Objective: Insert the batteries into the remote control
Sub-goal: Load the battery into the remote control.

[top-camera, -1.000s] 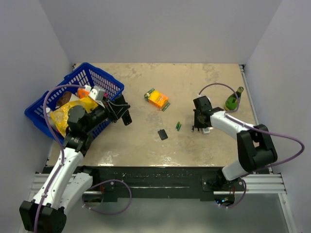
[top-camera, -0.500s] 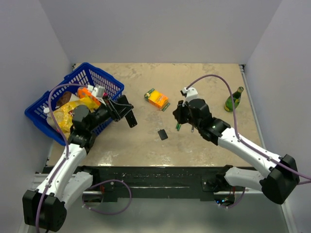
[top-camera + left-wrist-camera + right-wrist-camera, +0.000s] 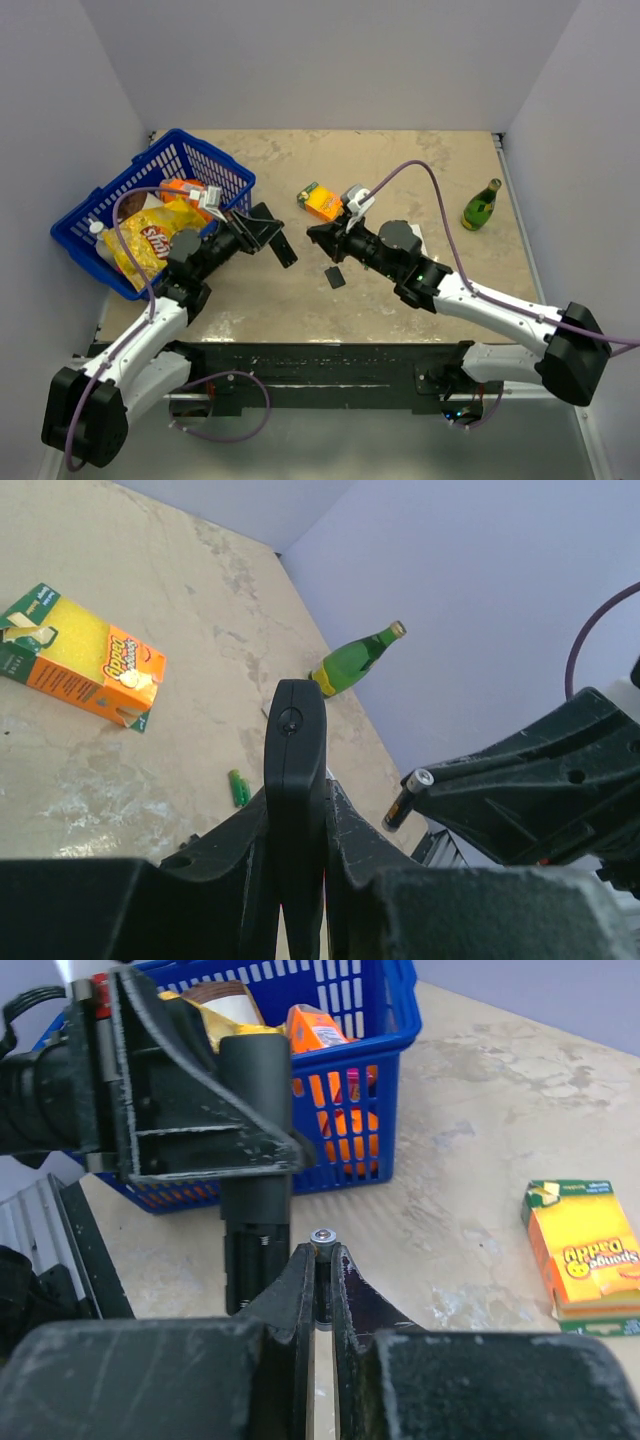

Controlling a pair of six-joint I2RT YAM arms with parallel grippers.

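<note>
Left gripper [image 3: 296,805] clamped on remote control [image 3: 293,742]. Right gripper [image 3: 320,1265] pinching one battery [image 3: 321,1237], tip just beside remote's open compartment [image 3: 255,1260]. Second battery [image 3: 238,788] on tabletop [image 3: 150,680].

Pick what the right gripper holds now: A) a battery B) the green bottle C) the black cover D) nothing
A: the right gripper is shut on a battery, its metal tip showing above the jaws, close to the remote control.
</note>
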